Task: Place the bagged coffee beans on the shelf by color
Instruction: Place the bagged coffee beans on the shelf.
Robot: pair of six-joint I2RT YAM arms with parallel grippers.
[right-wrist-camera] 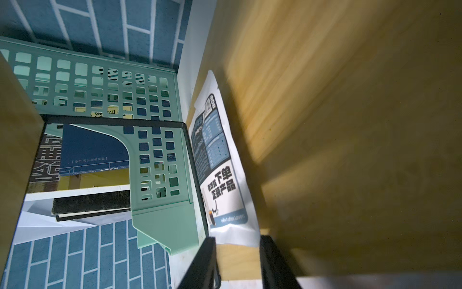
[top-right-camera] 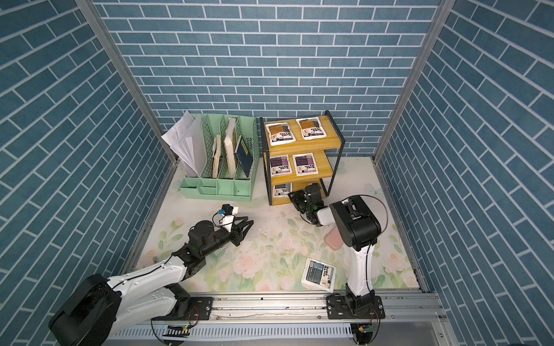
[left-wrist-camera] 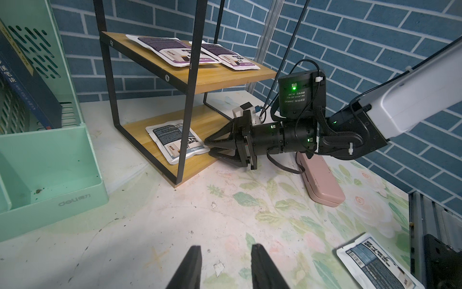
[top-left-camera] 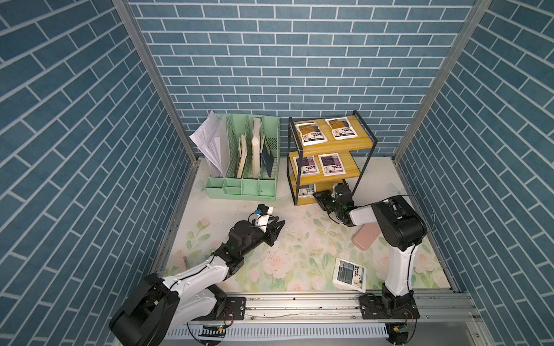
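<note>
Five of the six pouches are sorted on the shelf (top-left-camera: 338, 144). The orange pouches (top-left-camera: 310, 134) lie on the top board and the purple pouches (top-left-camera: 331, 164) on the middle one. A blue pouch (left-wrist-camera: 175, 140) lies flat on the bottom board, near its front edge. The last pouch (top-left-camera: 350, 274), also grey-blue, lies on the desk (top-left-camera: 299, 239) by the right arm's base, well apart from the shelf. What seems left is to fetch it and lay it beside its match on the bottom board, where bare wood shows.

The right claw (left-wrist-camera: 208, 149) reaches into the bottom tier, low over the board. Its jaws are a little apart and its tips are at the blue pouch's near edge. The gap looks too wide to be pinching so thin a pouch, though I cannot tell whether a tip touches it. The left claw (left-wrist-camera: 226, 247) hangs over bare desk with its jaws apart, holding nothing.
</note>
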